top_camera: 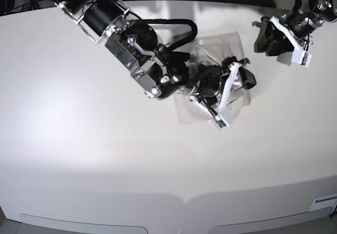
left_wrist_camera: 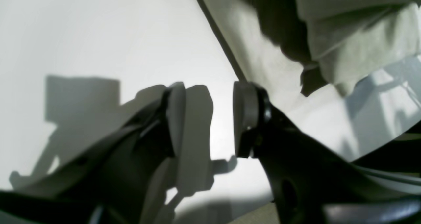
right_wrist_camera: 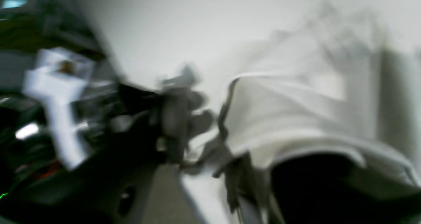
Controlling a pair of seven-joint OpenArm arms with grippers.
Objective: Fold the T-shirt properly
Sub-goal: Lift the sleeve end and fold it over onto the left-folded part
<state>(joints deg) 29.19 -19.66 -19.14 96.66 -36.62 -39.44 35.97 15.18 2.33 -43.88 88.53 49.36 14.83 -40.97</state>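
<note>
At the far right of the base view, my left gripper (left_wrist_camera: 207, 118) hung spread and empty over the table (top_camera: 79, 139). My right gripper (top_camera: 237, 78) sat over the folded T-shirt (top_camera: 231, 41); blur hid its grip.

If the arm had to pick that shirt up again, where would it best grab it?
Probably at a free outer edge of the T-shirt, pinching down from above. It lies as a small, loose bundle on the table, its upper part raised, and in the right wrist view a layered hem stands slightly proud, giving the fingers something to close on. The right gripper hovers over it; the frames are too blurred to pick a corner.
</note>
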